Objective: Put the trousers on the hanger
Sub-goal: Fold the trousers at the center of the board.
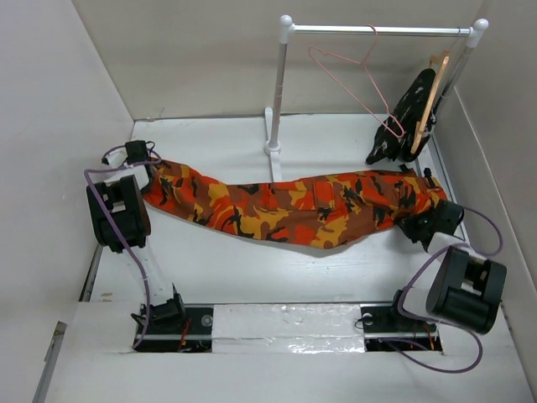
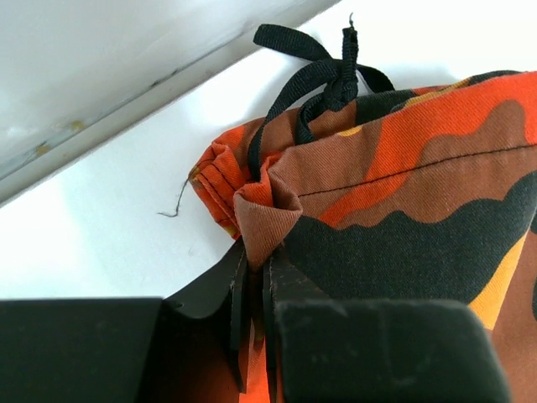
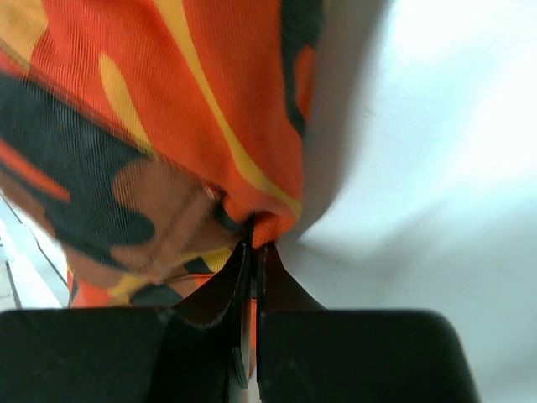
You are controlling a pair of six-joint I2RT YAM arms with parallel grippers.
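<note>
The camouflage trousers [image 1: 294,210] stretch across the table between my two grippers, sagging in the middle. My left gripper [image 1: 149,175] is shut on the cuff end with a black drawstring [image 2: 323,80]; the jaws pinch a fold of fabric [image 2: 260,252]. My right gripper [image 1: 424,225] is shut on the other end of the trousers [image 3: 252,239]. The pink wire hanger [image 1: 352,75] hangs on the white rail [image 1: 382,30] at the back, apart from the trousers and both grippers.
A light-brown wooden hanger [image 1: 432,101] with a black speckled garment [image 1: 411,117] hangs at the rail's right end. The rail's left post [image 1: 277,101] stands just behind the trousers. White walls close in on both sides.
</note>
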